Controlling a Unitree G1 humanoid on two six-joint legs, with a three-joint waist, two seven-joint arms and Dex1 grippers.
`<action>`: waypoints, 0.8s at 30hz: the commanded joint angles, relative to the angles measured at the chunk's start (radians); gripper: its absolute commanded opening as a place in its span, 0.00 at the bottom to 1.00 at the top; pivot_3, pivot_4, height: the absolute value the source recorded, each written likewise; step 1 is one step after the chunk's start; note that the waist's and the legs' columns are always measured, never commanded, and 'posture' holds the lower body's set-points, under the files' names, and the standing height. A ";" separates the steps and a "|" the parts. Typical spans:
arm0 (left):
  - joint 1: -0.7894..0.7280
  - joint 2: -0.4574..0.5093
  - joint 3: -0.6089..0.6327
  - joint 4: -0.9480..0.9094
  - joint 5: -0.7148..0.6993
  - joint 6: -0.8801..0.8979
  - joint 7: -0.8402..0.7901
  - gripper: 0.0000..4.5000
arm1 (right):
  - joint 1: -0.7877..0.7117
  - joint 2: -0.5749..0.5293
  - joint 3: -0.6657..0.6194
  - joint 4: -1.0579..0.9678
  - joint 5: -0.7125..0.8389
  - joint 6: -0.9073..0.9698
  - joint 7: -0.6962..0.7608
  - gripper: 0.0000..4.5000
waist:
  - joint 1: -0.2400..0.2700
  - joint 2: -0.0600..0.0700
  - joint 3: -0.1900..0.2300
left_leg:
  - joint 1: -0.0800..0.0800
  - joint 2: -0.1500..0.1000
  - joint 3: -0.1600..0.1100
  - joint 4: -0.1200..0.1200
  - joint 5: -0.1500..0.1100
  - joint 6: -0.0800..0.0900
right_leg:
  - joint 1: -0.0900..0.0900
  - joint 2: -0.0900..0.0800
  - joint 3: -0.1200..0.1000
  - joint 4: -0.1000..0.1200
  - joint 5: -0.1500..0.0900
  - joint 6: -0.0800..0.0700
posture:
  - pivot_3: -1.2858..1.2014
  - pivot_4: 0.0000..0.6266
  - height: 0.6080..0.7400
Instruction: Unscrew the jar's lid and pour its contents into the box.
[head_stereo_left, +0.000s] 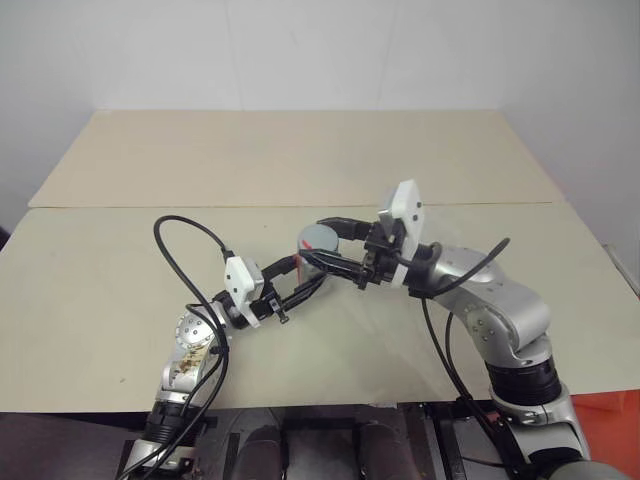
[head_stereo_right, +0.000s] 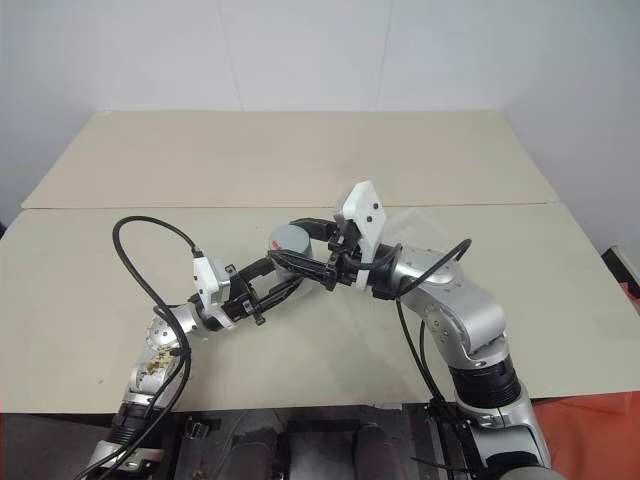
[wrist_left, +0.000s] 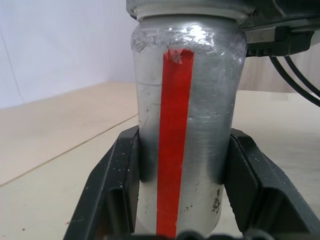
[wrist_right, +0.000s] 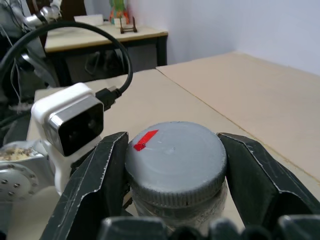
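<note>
Above the near table, the silver jar (wrist_left: 205, 135) with a red stripe down its side stands upright in my left gripper (head_stereo_left: 310, 268), which is shut on its body. The grey lid (wrist_right: 175, 160), with a small red mark, sits on the jar's mouth. My right gripper (wrist_right: 175, 150) reaches in from the right and is shut on the lid's rim, one finger on each side. The contents are hidden inside the jar. The clear box (head_stereo_right: 418, 228) lies on the table just behind my right wrist.
Two tan tabletops meet at a seam (head_stereo_left: 200, 206) behind the jar, with a white wall beyond them. Black cables (head_stereo_left: 185, 250) loop from both wrists over the near table. An orange object (head_stereo_left: 610, 415) sits past the table's right front corner.
</note>
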 joint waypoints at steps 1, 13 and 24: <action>0.000 0.014 -0.015 0.006 0.017 -0.010 -0.009 0.45 | -0.024 0.015 -0.075 -0.054 0.087 0.001 0.001 0.61 | 0.000 0.000 0.000 | 0.000 0.000 0.000 0.000 0.000 0.000 | 0.000 0.000 0.000 0.000 0.000 0.000 | 0.52 0.24 1.00; -0.014 0.025 -0.021 0.008 0.003 -0.006 -0.015 0.45 | 0.002 0.002 -0.225 -0.072 0.244 0.067 -0.108 0.61 | 0.000 0.000 0.000 | 0.000 0.000 0.000 0.000 0.000 0.000 | 0.000 0.000 0.000 0.000 0.000 0.000 | 0.52 0.24 1.00; -0.063 0.019 -0.018 0.011 -0.005 0.043 0.000 0.45 | 0.478 -0.451 -0.316 -0.191 0.036 0.055 -0.013 0.61 | 0.010 0.000 0.000 | -0.002 -0.001 0.001 -0.001 -0.001 0.001 | 0.000 0.000 -0.001 -0.003 0.000 0.001 | 0.52 0.24 1.00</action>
